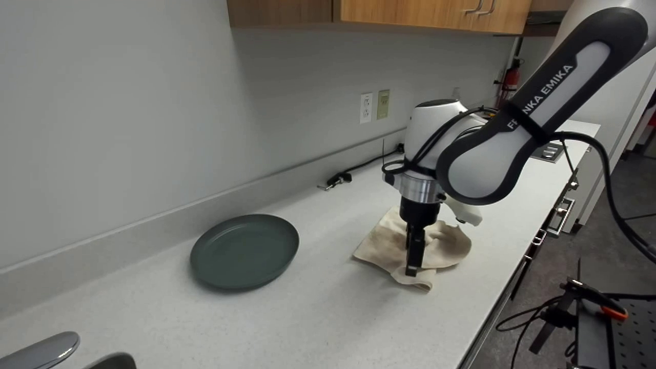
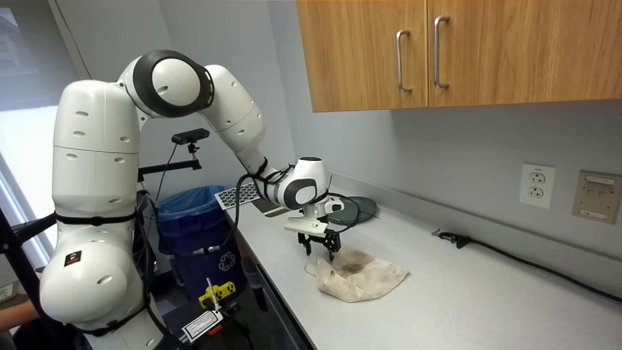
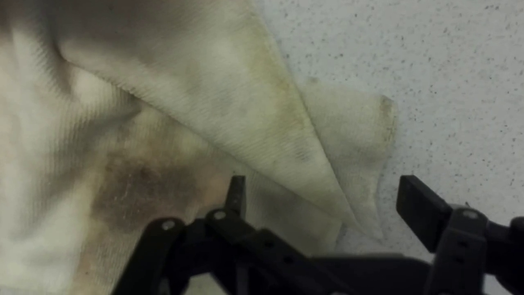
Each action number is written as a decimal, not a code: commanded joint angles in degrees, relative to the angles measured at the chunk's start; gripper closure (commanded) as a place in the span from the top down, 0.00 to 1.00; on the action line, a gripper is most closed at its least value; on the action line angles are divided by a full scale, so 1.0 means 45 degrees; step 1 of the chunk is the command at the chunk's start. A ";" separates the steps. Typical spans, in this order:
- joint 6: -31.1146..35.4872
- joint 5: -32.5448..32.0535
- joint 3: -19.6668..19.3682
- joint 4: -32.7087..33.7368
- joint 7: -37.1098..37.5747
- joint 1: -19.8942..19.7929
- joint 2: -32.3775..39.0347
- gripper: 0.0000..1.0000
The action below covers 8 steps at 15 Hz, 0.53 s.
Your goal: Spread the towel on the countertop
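A beige towel with brown stains lies crumpled and partly folded on the white countertop (image 1: 307,323). The towel shows in both exterior views (image 1: 376,248) (image 2: 371,282). In the wrist view, a fold of the towel (image 3: 245,106) crosses over a lower layer and narrows to a point between the fingers. My gripper (image 3: 327,196) is open and holds nothing. One finger is over the towel, the other over bare countertop. In both exterior views the gripper (image 1: 413,269) (image 2: 319,253) points down, low over the towel's edge. Whether a fingertip touches the cloth, I cannot tell.
A dark green plate (image 1: 245,251) lies on the countertop near the wall. A black cable with a clamp (image 1: 338,179) runs along the wall. Wooden cabinets (image 2: 364,58) hang above. The counter's front edge (image 2: 286,311) drops to the floor. A faucet (image 1: 43,351) shows at a corner.
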 commanded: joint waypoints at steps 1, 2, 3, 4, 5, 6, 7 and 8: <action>0.0164 -0.0370 -0.0211 0.0456 0.0535 0.0307 0.0388 0.78; 0.0169 -0.0371 -0.0216 0.0505 0.0569 0.0318 0.0428 0.65; 0.0180 -0.0335 -0.0210 0.0556 0.0598 0.0311 0.0484 0.58; 0.0190 -0.0291 -0.0200 0.0589 0.0638 0.0301 0.0527 0.50; 0.0176 -0.0226 -0.0175 0.0619 0.0661 0.0273 0.0560 0.41; 0.0150 -0.0144 -0.0134 0.0645 0.0663 0.0232 0.0588 0.34; 0.0138 -0.0056 -0.0102 0.0664 0.0695 0.0192 0.0611 0.26; 0.0166 -0.0040 -0.0111 0.0679 0.0755 0.0181 0.0625 0.19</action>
